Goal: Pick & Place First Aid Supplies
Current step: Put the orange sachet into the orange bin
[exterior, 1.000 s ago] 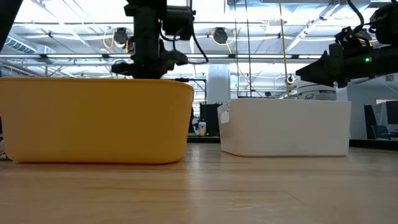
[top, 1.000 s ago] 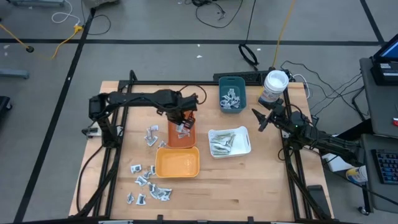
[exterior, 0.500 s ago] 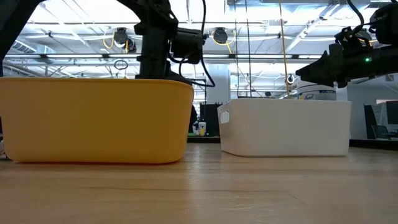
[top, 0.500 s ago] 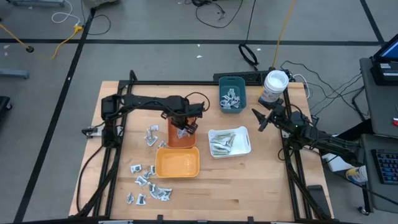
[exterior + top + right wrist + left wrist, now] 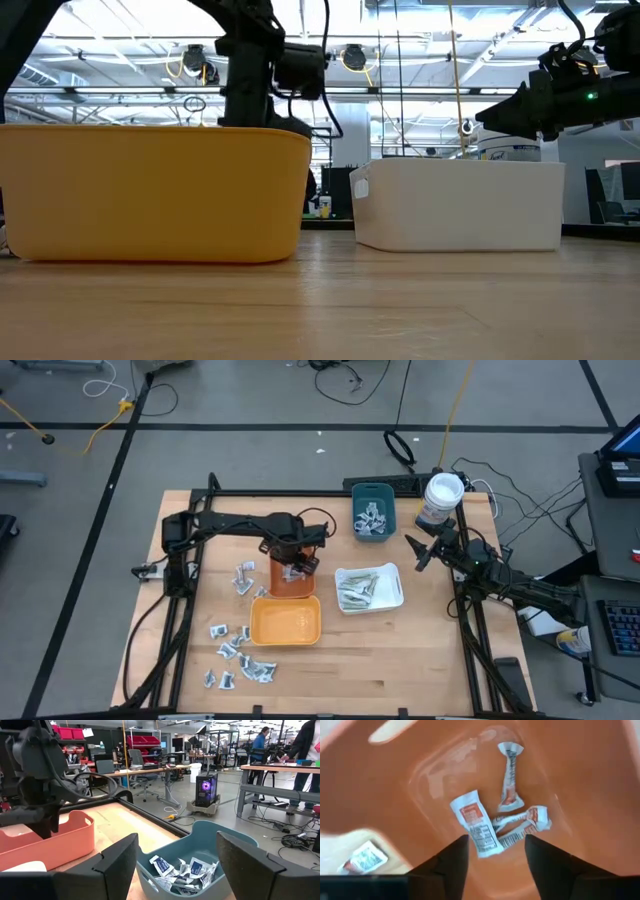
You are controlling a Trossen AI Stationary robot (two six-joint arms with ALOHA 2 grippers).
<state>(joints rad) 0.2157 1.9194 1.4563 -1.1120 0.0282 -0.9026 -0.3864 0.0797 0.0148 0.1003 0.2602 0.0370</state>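
Observation:
My left gripper (image 5: 293, 567) (image 5: 495, 852) points straight down into the orange tray (image 5: 291, 582), open. Below its fingers, three small white packets with red marks (image 5: 476, 822) lie flat on the tray floor (image 5: 435, 775); the nearest packet's end shows between the fingertips, apart from them. More packets lie loose on the table at the near left (image 5: 238, 656) and left of the orange tray (image 5: 243, 577). In the low view the yellow tray (image 5: 150, 190) hides the left fingers. My right gripper (image 5: 414, 554) (image 5: 175, 870) waits open at the table's right edge.
A yellow tray (image 5: 286, 622) stands just near of the orange one. A white tray (image 5: 368, 587) holds pale strips; a teal tray (image 5: 373, 510) (image 5: 195, 855) at the back holds blue-marked sachets. A white tub (image 5: 441, 500) stands at the far right. People work at benches beyond the table.
My left gripper has sunk toward the orange tray and shifted a little toward the table's right edge; in the low view its fingers have dropped behind the yellow tray's rim. It is still moving slowly as its fingers open.

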